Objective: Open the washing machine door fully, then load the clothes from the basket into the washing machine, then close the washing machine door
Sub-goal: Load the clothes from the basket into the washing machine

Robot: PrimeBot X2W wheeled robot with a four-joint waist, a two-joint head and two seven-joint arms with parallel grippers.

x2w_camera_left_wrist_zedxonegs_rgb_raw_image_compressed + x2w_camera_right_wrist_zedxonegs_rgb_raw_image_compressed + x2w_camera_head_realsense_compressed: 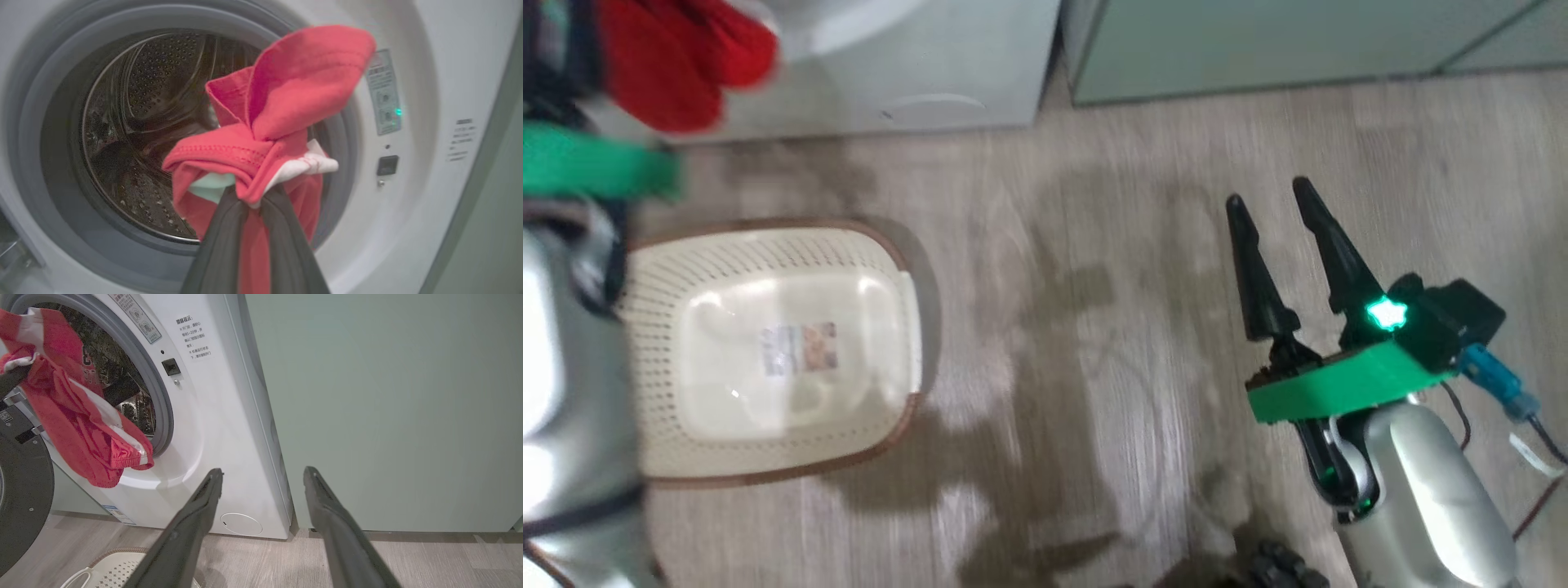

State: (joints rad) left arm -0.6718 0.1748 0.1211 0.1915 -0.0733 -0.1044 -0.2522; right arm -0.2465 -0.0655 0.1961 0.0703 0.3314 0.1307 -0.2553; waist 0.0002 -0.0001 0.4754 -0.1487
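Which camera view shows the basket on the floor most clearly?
The head view: the basket is seen from above, almost whole and empty, with the label on its bottom, though the picture is blurred. The right wrist view shows just one corner of it at the bottom edge.

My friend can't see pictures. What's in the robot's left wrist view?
The left gripper is shut on a bunch of red clothes with white parts, held in front of the open round mouth of the washing machine. Behind them are the grey gasket and the steel drum.
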